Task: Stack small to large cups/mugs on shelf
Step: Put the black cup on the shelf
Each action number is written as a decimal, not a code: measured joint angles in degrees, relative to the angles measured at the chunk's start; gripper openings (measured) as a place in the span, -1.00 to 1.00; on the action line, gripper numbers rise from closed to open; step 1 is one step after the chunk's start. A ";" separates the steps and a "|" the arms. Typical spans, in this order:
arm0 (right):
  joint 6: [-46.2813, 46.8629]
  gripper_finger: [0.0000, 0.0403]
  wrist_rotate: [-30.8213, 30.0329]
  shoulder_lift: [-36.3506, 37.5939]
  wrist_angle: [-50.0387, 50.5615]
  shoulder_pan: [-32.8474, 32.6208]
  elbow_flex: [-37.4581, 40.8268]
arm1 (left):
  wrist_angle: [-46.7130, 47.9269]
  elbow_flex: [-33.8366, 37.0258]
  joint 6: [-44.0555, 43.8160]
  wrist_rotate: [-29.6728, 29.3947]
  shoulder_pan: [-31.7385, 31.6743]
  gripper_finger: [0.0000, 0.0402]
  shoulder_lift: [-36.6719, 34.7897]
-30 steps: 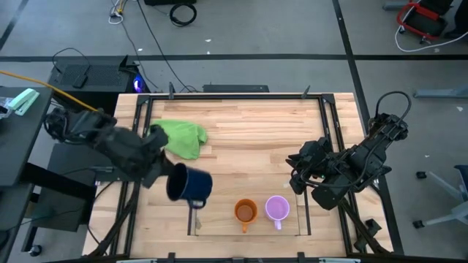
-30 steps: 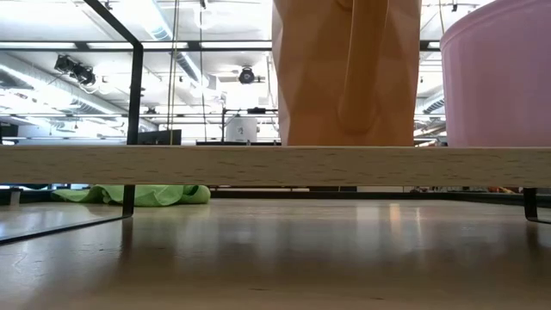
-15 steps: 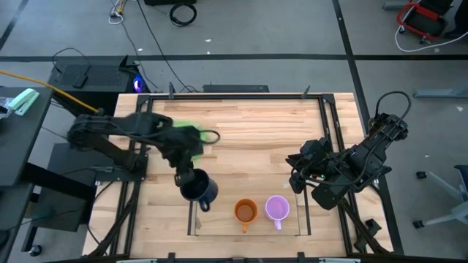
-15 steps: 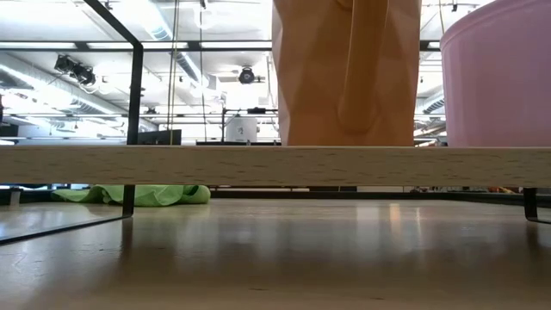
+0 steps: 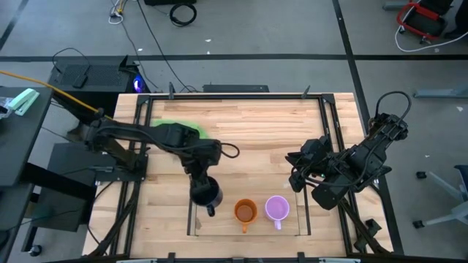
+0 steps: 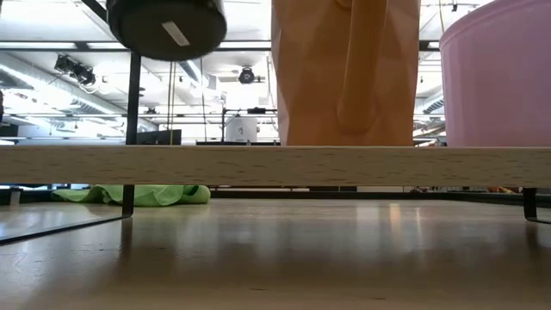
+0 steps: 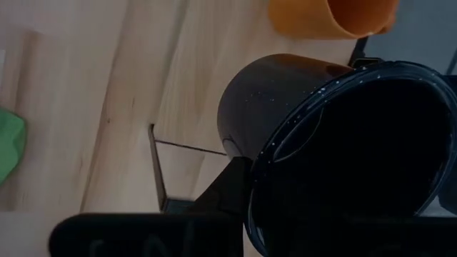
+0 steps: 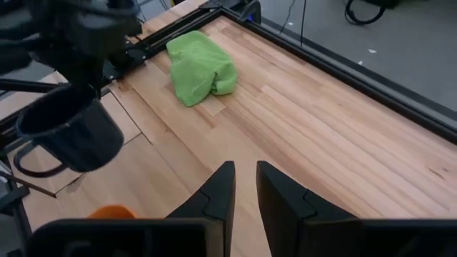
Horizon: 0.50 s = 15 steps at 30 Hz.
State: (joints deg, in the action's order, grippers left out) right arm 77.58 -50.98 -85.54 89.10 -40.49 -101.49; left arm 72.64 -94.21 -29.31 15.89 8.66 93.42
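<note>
My left gripper (image 5: 199, 174) is shut on the dark navy mug (image 5: 205, 193), which hangs above the left end of the light-wood shelf (image 5: 219, 223). The low view shows the mug's underside (image 6: 168, 24) above the shelf board (image 6: 275, 165). The orange mug (image 5: 245, 212) and the lilac mug (image 5: 277, 208) stand upright on the shelf, side by side. They show close up in the low view (image 6: 344, 69) (image 6: 499, 77). My right gripper (image 8: 245, 187) waits at the table's right, over bare wood, its fingers nearly together and empty. My left gripper holds the navy mug at its rim (image 7: 251, 187) from above, pointing down. One finger (image 7: 225, 191) lies on the outer wall. The other is lost in the mug's dark inside. The mug hangs mouth up, lifted clear, its handle (image 8: 27, 163) toward the near edge.
A green cloth (image 8: 200, 68) lies at the far left, partly under my left arm in the high view (image 5: 175, 126). Thin black metal frames stand at the shelf's two ends. Black frame rails (image 5: 333, 117) run along the table's sides.
My left gripper has carried the navy mug from the table's left side toward the right and the near edge, to above the shelf's left end. The mug has turned from lying tipped on its side to mouth up, and its underside has come into the low view.
</note>
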 joint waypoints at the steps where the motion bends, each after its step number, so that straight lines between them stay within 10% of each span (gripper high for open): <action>1: -0.20 -0.68 0.00 0.00 0.02 0.00 0.00 | -0.28 0.00 0.00 -0.01 0.18 -0.87 0.65; 15: -1.64 -0.68 -1.57 0.00 0.59 1.75 0.00 | -5.15 0.00 0.43 -2.17 3.06 -0.87 7.96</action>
State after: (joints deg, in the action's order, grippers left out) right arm 75.93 -52.56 -85.54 89.69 -38.74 -101.49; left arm 67.50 -94.21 -28.88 13.72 11.72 101.38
